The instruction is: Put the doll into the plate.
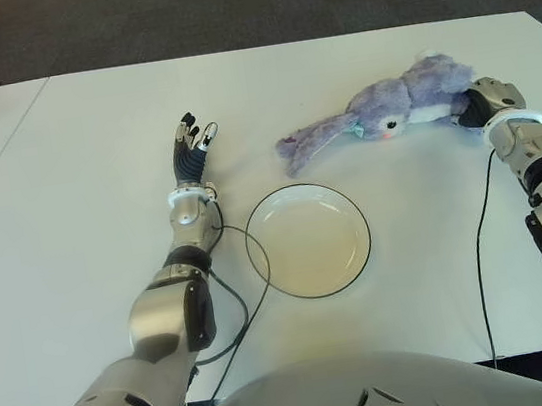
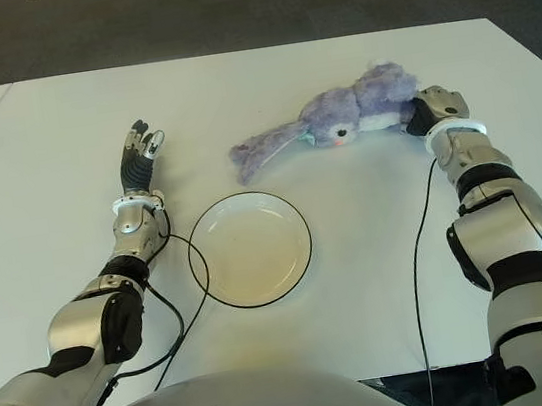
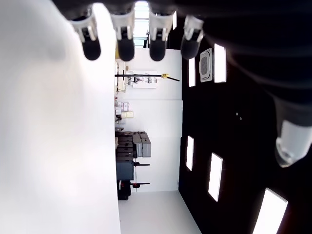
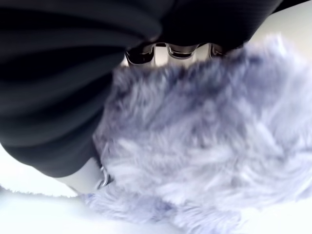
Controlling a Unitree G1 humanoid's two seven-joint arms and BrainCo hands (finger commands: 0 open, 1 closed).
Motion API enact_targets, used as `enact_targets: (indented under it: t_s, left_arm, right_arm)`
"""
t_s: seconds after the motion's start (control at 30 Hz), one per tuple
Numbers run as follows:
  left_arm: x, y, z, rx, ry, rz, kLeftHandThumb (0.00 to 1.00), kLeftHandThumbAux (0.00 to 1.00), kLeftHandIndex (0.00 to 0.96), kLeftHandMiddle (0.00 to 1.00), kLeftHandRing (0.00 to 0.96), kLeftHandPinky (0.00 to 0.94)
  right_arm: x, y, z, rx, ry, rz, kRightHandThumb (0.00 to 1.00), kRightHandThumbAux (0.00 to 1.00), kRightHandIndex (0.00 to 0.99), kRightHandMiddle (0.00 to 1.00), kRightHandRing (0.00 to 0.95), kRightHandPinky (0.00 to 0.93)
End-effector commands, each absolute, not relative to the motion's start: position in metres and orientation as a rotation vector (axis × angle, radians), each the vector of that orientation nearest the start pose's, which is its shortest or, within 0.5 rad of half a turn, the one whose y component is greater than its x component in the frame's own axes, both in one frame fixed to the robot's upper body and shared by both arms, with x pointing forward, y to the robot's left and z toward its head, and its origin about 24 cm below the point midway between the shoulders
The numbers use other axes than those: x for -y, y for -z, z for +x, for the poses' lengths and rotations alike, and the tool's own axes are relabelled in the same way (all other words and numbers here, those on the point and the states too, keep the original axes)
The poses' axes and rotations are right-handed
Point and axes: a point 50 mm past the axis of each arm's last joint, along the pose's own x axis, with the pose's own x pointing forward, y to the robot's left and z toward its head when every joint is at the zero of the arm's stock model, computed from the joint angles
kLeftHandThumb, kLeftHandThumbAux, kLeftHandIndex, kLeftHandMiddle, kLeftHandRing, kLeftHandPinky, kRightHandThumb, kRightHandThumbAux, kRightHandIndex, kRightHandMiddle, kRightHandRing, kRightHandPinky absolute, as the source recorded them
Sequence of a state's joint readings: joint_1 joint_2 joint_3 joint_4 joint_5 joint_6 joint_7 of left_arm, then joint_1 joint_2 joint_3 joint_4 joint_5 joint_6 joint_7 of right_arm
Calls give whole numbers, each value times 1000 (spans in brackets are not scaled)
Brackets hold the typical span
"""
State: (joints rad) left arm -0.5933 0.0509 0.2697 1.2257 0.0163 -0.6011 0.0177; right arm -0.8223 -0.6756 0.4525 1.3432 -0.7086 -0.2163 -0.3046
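Right wrist view: my right hand (image 4: 146, 53) presses into the doll's purple fur, fingers (image 4: 180, 50) curled around its body.
Doll (image 1: 389, 111): lies on the white counter (image 1: 74, 241), beyond the plate and apart from it, long ears trailing toward my left.
Plate (image 1: 353, 214): sits on the counter between my arms, nothing in it.
Left hand (image 1: 192, 145): shows left of the plate, fingers (image 3: 124, 46) straight and spread, holding nothing.

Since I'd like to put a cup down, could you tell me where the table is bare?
Bare table left of the left hand, and near the edge right of the plate. Crowded beyond the plate: the doll lies there with the right hand on it.
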Motion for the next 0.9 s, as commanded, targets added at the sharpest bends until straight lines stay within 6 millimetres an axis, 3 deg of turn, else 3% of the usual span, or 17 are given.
enact_targets:
  t_s: [0.03, 0.2, 0.43, 0.63, 0.9]
  left_arm:
    - [-156, 93, 247, -489, -124, -131, 0, 512, 22, 75, 67, 42]
    - [-156, 93, 247, -490, -126, -124, 0, 516, 26, 77, 69, 46]
    - [-156, 93, 247, -487, -123, -106, 0, 513, 22, 75, 66, 35]
    - [-155, 93, 247, -481, -120, -105, 0, 519, 23, 72, 64, 43]
    - [-154, 94, 246, -484, -119, -102, 0, 521, 28, 73, 63, 40]
  right_arm:
    - [295, -24, 329, -327, -9, -1481, 680, 727, 417, 703, 751, 787]
    - [279, -13, 328, -314, 32, -1358, 683, 723, 425, 748, 782, 824]
    - [266, -2, 324, -307, 139, -1170, 692, 718, 439, 792, 799, 808]
    - [264, -4, 325, -279, 233, -1023, 695, 719, 440, 810, 813, 812]
    - [264, -15, 330, -214, 291, -962, 693, 723, 438, 840, 837, 809]
